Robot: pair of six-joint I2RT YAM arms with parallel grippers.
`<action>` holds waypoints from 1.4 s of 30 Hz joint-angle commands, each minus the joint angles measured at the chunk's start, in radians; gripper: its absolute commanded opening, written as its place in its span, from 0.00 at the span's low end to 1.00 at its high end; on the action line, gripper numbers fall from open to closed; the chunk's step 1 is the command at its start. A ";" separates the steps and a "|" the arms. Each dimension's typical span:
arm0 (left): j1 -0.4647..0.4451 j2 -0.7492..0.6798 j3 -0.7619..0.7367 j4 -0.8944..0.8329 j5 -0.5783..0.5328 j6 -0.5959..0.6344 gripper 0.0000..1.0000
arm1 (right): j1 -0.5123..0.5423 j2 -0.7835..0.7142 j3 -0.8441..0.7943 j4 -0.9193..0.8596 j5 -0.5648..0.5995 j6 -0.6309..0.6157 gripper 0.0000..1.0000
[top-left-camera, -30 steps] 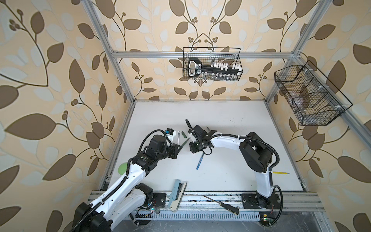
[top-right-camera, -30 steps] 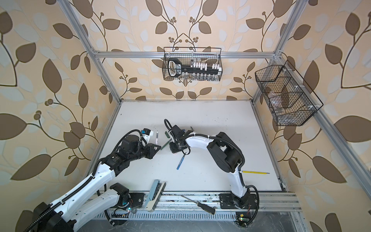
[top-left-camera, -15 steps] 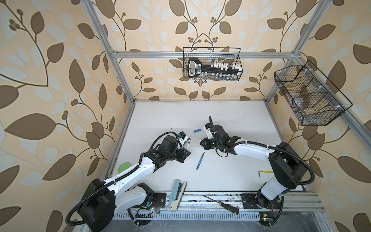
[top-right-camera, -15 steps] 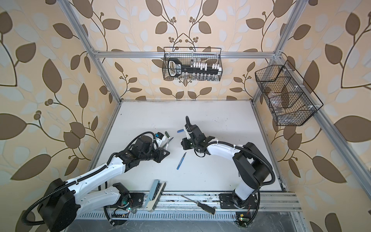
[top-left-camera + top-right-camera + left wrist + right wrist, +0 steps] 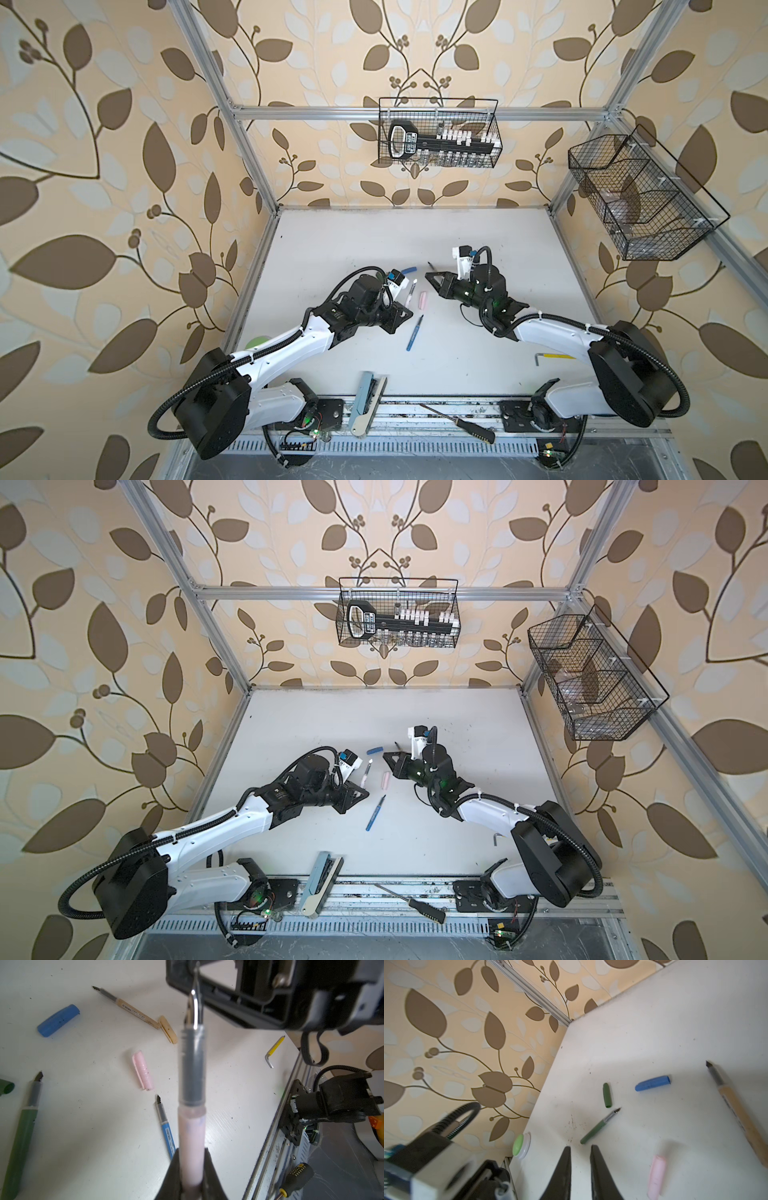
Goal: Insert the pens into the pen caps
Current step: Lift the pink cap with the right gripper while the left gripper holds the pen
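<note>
**Pink pen in hand, its cap lying between my two tools**

In both top views my left tool [image 5: 405,314] is clenched on the tail of the pink pen [image 5: 411,294]. The pen sits just beside the pink cap [image 5: 423,300], on the side away from my right tool [image 5: 429,276]. The pen's long axis runs nearly parallel to the cap's, with the nib pointing past the cap's far end toward the blue cap [image 5: 374,751]. The blue pen [image 5: 375,813] lies flat on the table beyond the cap's near end. My right tool's tips hang just past the cap's far end, and I judge it the arm free to fetch the cap.

In the left wrist view the pink pen [image 5: 192,1126] runs straight out along my left tool's [image 5: 191,1159] reach, silver nib leading. The nib aims at my right tool's body, not at the pink cap [image 5: 143,1070]. The cap lies flat on the table to one side of the barrel, slightly skew to it.

In the right wrist view my right tool [image 5: 580,1151] is released, its jaws a narrow slot apart with nothing between them. The pink cap [image 5: 657,1176] lies just beside the tips, off their line, lengthwise roughly along the tool's reach. I judge the tool must shift sideways and grasp the cap across its short width. I cannot tell which end is the mouth.
</note>
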 commanded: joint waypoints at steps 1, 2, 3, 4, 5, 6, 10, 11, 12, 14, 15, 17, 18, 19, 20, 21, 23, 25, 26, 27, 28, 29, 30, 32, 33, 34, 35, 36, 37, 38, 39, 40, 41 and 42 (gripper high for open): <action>-0.008 0.005 0.054 0.030 0.015 0.019 0.14 | -0.010 -0.016 0.052 -0.053 0.009 -0.007 0.20; -0.008 -0.003 0.057 0.014 -0.005 0.022 0.14 | -0.003 -0.014 0.092 -0.168 0.029 -0.068 0.23; -0.008 -0.014 0.058 -0.001 -0.030 0.024 0.14 | 0.004 -0.010 0.137 -0.302 0.076 -0.120 0.28; -0.008 -0.025 0.060 -0.010 -0.052 0.022 0.15 | 0.007 0.001 0.178 -0.406 0.102 -0.166 0.30; -0.008 -0.035 0.061 -0.025 -0.072 0.020 0.15 | 0.006 0.018 0.222 -0.524 0.131 -0.195 0.31; -0.007 -0.044 0.066 -0.042 -0.083 0.018 0.15 | 0.004 0.039 0.254 -0.613 0.149 -0.218 0.33; -0.008 -0.065 0.068 -0.078 -0.092 0.003 0.15 | 0.016 0.110 0.324 -0.854 0.190 -0.261 0.38; -0.007 -0.071 0.061 -0.076 -0.091 0.001 0.15 | 0.022 0.132 0.330 -0.889 0.196 -0.265 0.39; -0.008 -0.077 0.054 -0.072 -0.092 -0.002 0.15 | 0.029 0.151 0.324 -0.898 0.194 -0.260 0.40; -0.007 -0.087 0.045 -0.077 -0.099 -0.003 0.15 | 0.032 0.188 0.306 -0.885 0.163 -0.244 0.41; -0.007 -0.092 0.042 -0.082 -0.103 -0.001 0.15 | 0.040 0.214 0.307 -0.878 0.149 -0.240 0.42; -0.008 -0.100 0.036 -0.089 -0.109 0.000 0.14 | 0.053 0.261 0.319 -0.872 0.147 -0.237 0.42; -0.007 -0.104 0.030 -0.090 -0.110 0.001 0.15 | 0.059 0.282 0.328 -0.863 0.145 -0.237 0.42; -0.008 -0.106 0.029 -0.090 -0.110 0.001 0.15 | 0.061 0.298 0.332 -0.850 0.136 -0.232 0.42; -0.008 -0.108 0.028 -0.093 -0.110 0.001 0.15 | 0.059 0.314 0.332 -0.826 0.114 -0.224 0.42; -0.008 -0.109 0.025 -0.093 -0.109 0.000 0.15 | 0.059 0.327 0.330 -0.797 0.094 -0.214 0.42; -0.008 -0.111 0.022 -0.092 -0.107 -0.004 0.15 | 0.060 0.351 0.333 -0.766 0.077 -0.201 0.42; -0.007 -0.115 0.015 -0.089 -0.104 -0.008 0.15 | 0.061 0.372 0.337 -0.752 0.077 -0.197 0.42; -0.008 -0.119 0.010 -0.087 -0.105 -0.010 0.15 | 0.061 0.378 0.338 -0.743 0.075 -0.193 0.42; -0.006 -0.123 0.006 -0.085 -0.107 -0.011 0.14 | 0.061 0.382 0.336 -0.733 0.071 -0.187 0.42; -0.008 -0.125 0.002 -0.084 -0.109 -0.012 0.14 | 0.061 0.388 0.335 -0.727 0.071 -0.186 0.42; -0.008 -0.128 0.000 -0.084 -0.110 -0.013 0.15 | 0.061 0.391 0.335 -0.723 0.073 -0.182 0.42; -0.008 -0.130 -0.004 -0.084 -0.110 -0.013 0.15 | 0.060 0.393 0.333 -0.719 0.072 -0.180 0.42; -0.008 -0.132 -0.007 -0.085 -0.110 -0.014 0.15 | 0.058 0.392 0.329 -0.709 0.073 -0.174 0.43; -0.007 -0.134 -0.009 -0.085 -0.110 -0.016 0.15 | 0.058 0.392 0.329 -0.708 0.072 -0.174 0.43; -0.008 -0.135 -0.009 -0.087 -0.111 -0.016 0.15 | 0.055 0.392 0.329 -0.707 0.073 -0.172 0.43; -0.008 -0.135 -0.009 -0.089 -0.113 -0.016 0.15 | 0.056 0.394 0.330 -0.704 0.073 -0.172 0.43; -0.007 -0.137 -0.009 -0.091 -0.114 -0.015 0.15 | 0.055 0.396 0.331 -0.701 0.071 -0.172 0.43; -0.007 -0.137 -0.010 -0.092 -0.115 -0.014 0.15 | 0.057 0.402 0.335 -0.701 0.070 -0.174 0.43; -0.007 -0.138 -0.011 -0.095 -0.119 -0.013 0.14 | 0.059 0.410 0.343 -0.704 0.069 -0.174 0.43; -0.007 -0.138 -0.011 -0.096 -0.121 -0.014 0.15 | 0.061 0.416 0.349 -0.709 0.073 -0.176 0.43; -0.008 -0.138 -0.009 -0.097 -0.121 -0.012 0.15 | 0.063 0.425 0.357 -0.716 0.079 -0.180 0.43; -0.008 -0.140 -0.009 -0.098 -0.121 -0.011 0.15 | 0.066 0.434 0.364 -0.725 0.088 -0.184 0.43; -0.008 -0.140 -0.010 -0.098 -0.120 -0.013 0.15 | 0.067 0.442 0.371 -0.735 0.096 -0.186 0.42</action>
